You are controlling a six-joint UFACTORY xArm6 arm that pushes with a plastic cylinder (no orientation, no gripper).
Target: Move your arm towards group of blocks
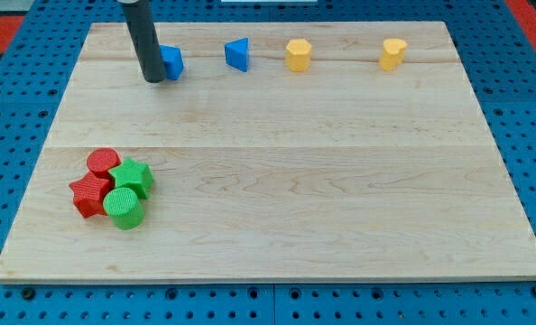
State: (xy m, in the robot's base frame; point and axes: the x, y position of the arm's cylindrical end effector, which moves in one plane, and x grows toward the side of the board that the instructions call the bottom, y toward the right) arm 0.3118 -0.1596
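A tight group of blocks lies at the view's lower left: a red cylinder [103,162], a green star [132,177], a red star [90,194] and a green cylinder [124,208], all touching. My tip [153,79] rests on the board at the view's upper left, just left of a blue block [171,62] and touching or nearly touching it. The tip is well above the group in the view, with bare board between them.
Along the view's top edge stand a blue triangular block [238,54], a yellow hexagonal block [299,54] and a yellow block [392,53]. The wooden board [295,181] lies on a blue perforated table.
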